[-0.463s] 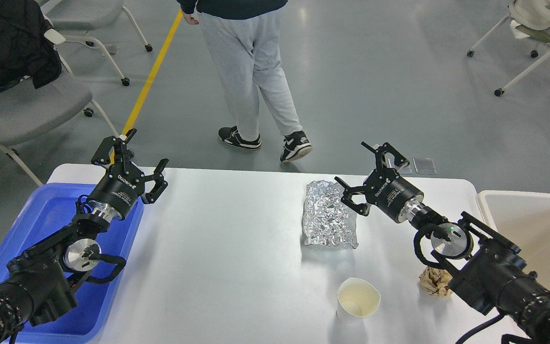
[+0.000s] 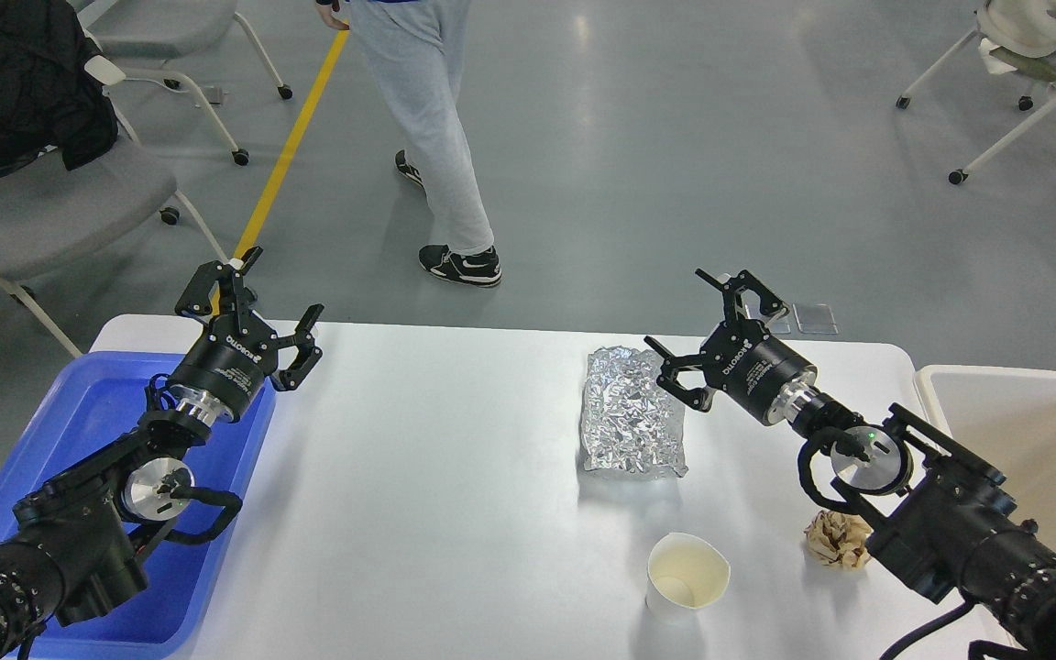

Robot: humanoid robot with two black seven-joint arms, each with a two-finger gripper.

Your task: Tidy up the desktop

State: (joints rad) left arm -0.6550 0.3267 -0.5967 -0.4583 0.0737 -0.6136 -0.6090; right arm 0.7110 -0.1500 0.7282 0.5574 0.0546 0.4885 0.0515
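The white desktop (image 2: pixel 436 495) carries a crumpled silver foil sheet (image 2: pixel 631 423), a white paper cup (image 2: pixel 687 576) standing upright near the front, and a crumpled brown paper ball (image 2: pixel 838 538) at the right, partly behind my right arm. My left gripper (image 2: pixel 282 288) is open and empty, raised over the table's far left corner beside the blue tub. My right gripper (image 2: pixel 677 312) is open and empty, raised just right of the foil's far end.
A blue plastic tub (image 2: pixel 79 431) sits at the left edge under my left arm. A beige-white tub (image 2: pixel 1032 440) stands at the right. A person (image 2: pixel 432 128) walks on the floor beyond the table. Wheeled chairs stand at the far left and far right.
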